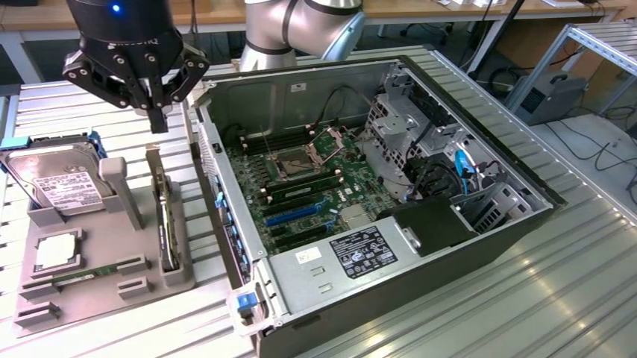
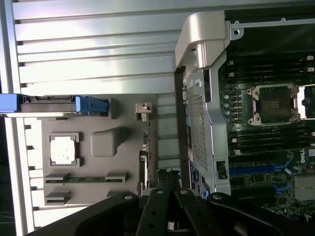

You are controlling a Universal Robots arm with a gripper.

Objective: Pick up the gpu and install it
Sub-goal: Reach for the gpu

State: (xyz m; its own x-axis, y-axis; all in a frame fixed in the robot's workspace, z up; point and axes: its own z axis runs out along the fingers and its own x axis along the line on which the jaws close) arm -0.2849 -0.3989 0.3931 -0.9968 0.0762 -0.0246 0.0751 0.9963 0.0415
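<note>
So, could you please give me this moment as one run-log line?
tool: shut, empty, just above gpu | gpu: on edge in grey tray, untouched | case: open, gpu not installed

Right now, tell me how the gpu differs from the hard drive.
The gpu is a thin dark card standing on edge; the hard drive is thicker, silvery, white-labelled, leaning. The gpu sits nearer the computer case; the hard drive farther. Both rest in the grey holder.
</note>
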